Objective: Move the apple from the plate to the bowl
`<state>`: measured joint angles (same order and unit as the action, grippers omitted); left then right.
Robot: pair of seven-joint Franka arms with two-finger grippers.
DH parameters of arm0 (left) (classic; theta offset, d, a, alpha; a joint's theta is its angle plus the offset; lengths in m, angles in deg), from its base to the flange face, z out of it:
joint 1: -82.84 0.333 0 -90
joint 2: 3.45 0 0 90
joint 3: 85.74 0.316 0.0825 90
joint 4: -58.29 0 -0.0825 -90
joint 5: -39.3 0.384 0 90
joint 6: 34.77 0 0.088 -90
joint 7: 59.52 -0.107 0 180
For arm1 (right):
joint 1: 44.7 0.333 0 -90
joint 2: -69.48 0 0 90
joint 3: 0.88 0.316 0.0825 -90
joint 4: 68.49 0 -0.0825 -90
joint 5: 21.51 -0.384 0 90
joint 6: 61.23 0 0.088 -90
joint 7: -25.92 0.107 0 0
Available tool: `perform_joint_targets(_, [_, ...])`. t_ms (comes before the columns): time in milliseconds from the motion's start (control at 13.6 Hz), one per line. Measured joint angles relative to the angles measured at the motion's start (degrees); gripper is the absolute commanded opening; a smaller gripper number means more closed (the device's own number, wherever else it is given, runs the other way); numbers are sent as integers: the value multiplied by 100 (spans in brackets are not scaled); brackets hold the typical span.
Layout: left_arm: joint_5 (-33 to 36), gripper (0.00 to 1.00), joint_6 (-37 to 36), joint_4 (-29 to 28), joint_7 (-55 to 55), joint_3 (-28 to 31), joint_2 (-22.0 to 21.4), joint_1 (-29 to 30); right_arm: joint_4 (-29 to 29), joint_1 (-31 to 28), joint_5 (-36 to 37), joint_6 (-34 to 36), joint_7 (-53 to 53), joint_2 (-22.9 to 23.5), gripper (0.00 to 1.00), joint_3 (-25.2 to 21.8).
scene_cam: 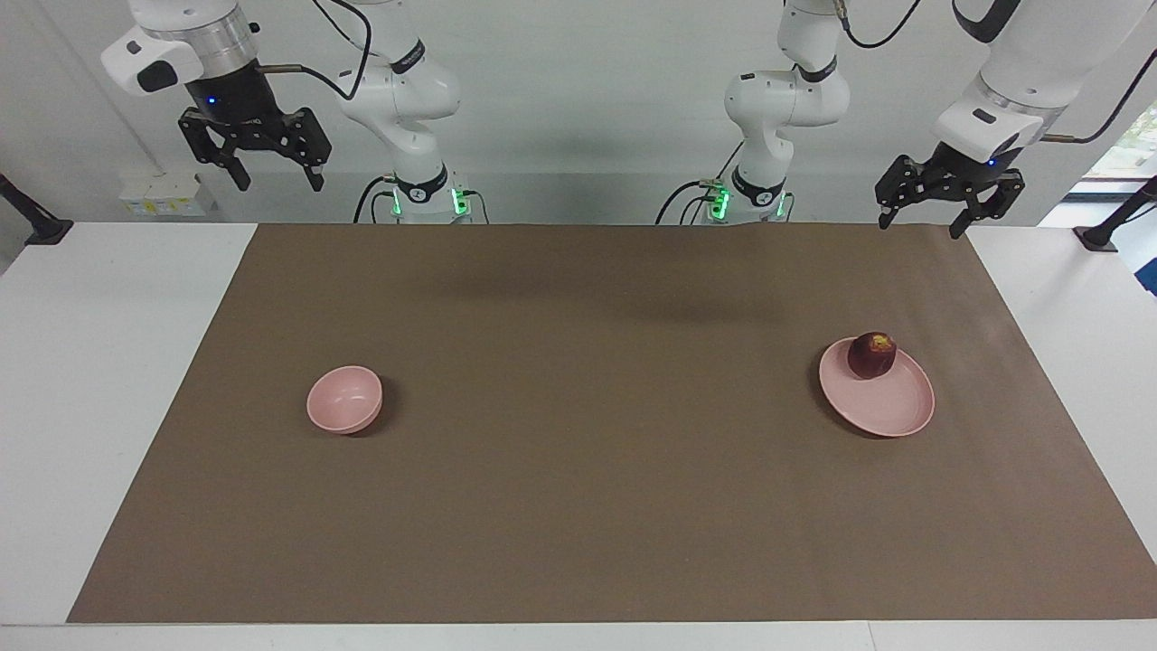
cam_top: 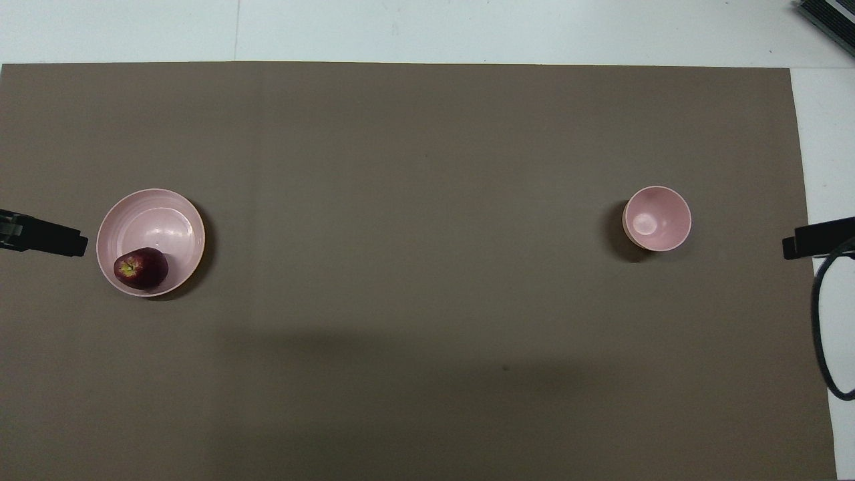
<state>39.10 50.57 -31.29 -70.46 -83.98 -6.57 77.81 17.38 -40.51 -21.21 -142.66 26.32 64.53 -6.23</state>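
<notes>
A dark red apple (scene_cam: 871,354) (cam_top: 141,268) lies on the pale pink plate (scene_cam: 890,402) (cam_top: 157,224), on the part of it nearest the robots, toward the left arm's end of the table. The small deep pink bowl (scene_cam: 343,399) (cam_top: 656,218) stands with nothing in it toward the right arm's end. My left gripper (scene_cam: 924,217) hangs open, raised over the mat beside the plate. My right gripper (scene_cam: 278,174) also hangs open, high above its own end of the table. Neither holds anything. In the overhead view only one fingertip of each gripper shows, at the picture's two sides.
A brown mat (scene_cam: 597,452) (cam_top: 414,334) covers most of the white table (scene_cam: 90,362). A black cable (cam_top: 825,321) loops at the mat's edge toward the right arm's end. A small white box (scene_cam: 163,194) sits off the table by the right arm.
</notes>
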Motion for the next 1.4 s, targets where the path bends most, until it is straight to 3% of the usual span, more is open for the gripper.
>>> perform_joint_targets(738, [-1, 100, 19, -90, -5, 2, -16, -1, 0, 0, 0, 0, 0, 0, 100, 0])
perform_joint_targets(1402, [-1, 100, 504, -320, -5, 5, -10, -1, 0, 0, 0, 0, 0, 0, 100, 0])
